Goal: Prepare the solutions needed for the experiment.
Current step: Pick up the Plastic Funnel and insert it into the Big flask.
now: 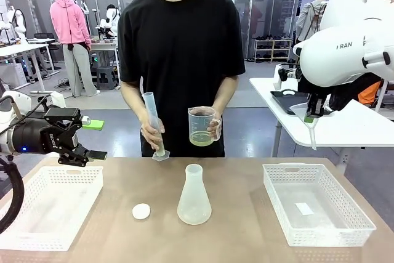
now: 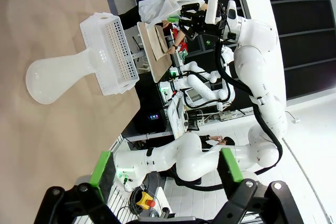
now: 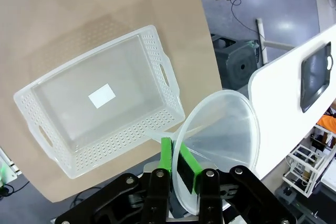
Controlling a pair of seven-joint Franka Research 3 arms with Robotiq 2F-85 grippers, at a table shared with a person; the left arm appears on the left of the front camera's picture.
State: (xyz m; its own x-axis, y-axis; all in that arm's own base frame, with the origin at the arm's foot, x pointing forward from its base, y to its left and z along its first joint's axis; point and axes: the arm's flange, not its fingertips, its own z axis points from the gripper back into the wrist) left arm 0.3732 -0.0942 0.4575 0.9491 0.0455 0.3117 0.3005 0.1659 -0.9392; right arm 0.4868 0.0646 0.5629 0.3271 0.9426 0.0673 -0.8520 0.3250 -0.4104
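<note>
We judge the task to be at an early stage. The solutions (image 1: pixel 201 138) lie as a shallow pale yellow-green layer in a beaker (image 1: pixel 200 115), held in the person's hand (image 1: pixel 215 129) above the far edge of the bench (image 1: pixel 240 214). The person's other hand (image 1: pixel 151 133) holds a measuring cylinder (image 1: pixel 152 112) that looks empty. The conical flask (image 1: pixel 194 196) stands mid-bench, apparently empty, with a white cap (image 1: pixel 141 211) near it. Our right claw (image 3: pixel 176 156) is clenched on a funnel (image 3: pixel 226 129), well apart from the flask. Our left claw (image 1: pixel 83 146) hangs released above the far edge of the left basket (image 1: pixel 37 226). Measuring, seating the funnel and pouring all seem left to do.
</note>
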